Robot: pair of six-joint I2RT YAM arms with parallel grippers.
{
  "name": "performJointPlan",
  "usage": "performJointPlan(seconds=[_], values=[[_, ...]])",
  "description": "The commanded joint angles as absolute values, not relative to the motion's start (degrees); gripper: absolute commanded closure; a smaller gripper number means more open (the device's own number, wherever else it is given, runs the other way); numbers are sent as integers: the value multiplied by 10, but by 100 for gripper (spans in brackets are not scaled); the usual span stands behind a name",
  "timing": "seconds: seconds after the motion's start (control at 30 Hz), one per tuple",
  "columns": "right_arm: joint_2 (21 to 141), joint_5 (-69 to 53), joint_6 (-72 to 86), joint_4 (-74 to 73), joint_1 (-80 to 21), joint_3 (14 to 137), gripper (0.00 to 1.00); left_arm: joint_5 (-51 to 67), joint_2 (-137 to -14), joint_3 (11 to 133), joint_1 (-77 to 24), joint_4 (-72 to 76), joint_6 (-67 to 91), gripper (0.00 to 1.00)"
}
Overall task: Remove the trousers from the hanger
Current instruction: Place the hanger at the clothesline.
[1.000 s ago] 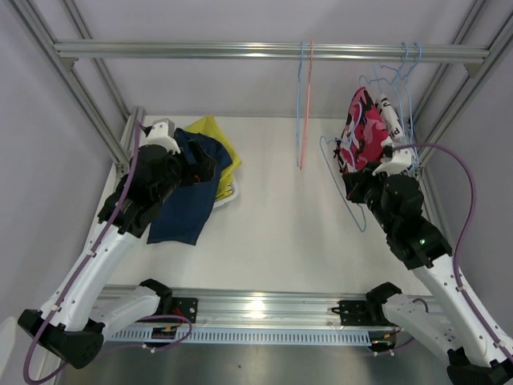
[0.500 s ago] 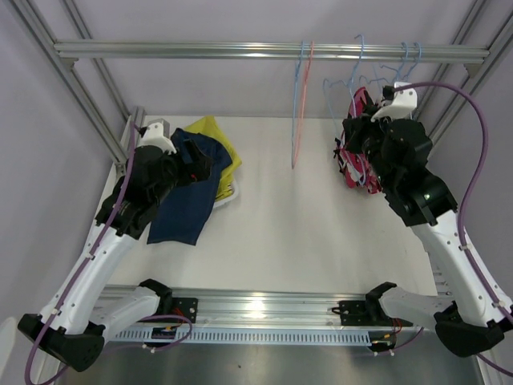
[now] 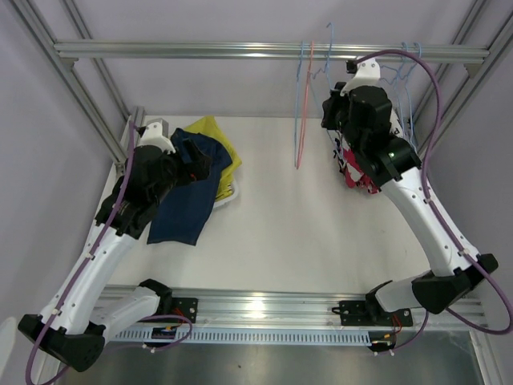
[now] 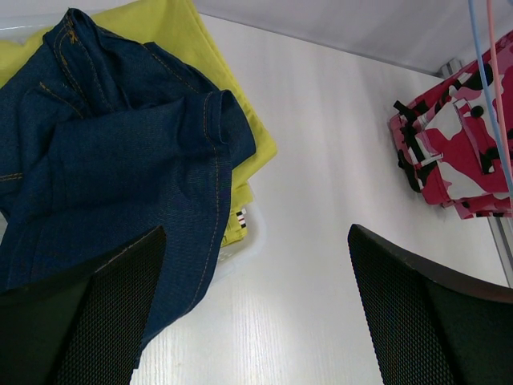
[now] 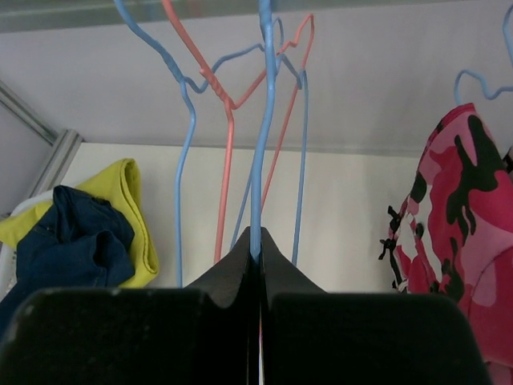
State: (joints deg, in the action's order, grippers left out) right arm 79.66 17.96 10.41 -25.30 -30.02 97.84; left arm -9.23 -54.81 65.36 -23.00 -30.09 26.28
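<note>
The navy blue trousers (image 3: 186, 188) lie over the plain yellow trousers (image 3: 218, 138) at the back left; both show in the left wrist view, navy (image 4: 104, 176) and yellow (image 4: 168, 32). My left gripper (image 3: 192, 164) is open and empty just above them (image 4: 256, 233). The pink-red patterned trousers (image 3: 357, 164) hang at the right under blue hangers (image 3: 405, 68); they also show in the wrist views (image 4: 449, 156) (image 5: 461, 208). My right gripper (image 3: 331, 100) is shut on the wire of an empty blue hanger (image 5: 260, 120), held up near the rail. A white pair with black print also hangs at the right.
The aluminium rail (image 3: 200, 50) crosses the top of the frame. An empty blue hanger and an empty pink hanger (image 3: 303, 104) hang from it at the middle, just left of my right gripper. A white basket (image 4: 250, 233) sits under the yellow trousers. Frame posts stand at both sides.
My right arm has lifted the empty blue hanger from low by the pink-red trousers up and leftwards to the rail. The left arm has not moved.
</note>
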Motion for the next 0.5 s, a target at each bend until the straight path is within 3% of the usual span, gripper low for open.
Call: performJointPlan(seconds=[0.0, 0.47], values=[[823, 172, 95, -232, -304, 997, 100, -89, -543, 651, -222, -283, 257, 1], [788, 142, 123, -172, -323, 836, 100, -78, -548, 654, -218, -284, 259, 1]])
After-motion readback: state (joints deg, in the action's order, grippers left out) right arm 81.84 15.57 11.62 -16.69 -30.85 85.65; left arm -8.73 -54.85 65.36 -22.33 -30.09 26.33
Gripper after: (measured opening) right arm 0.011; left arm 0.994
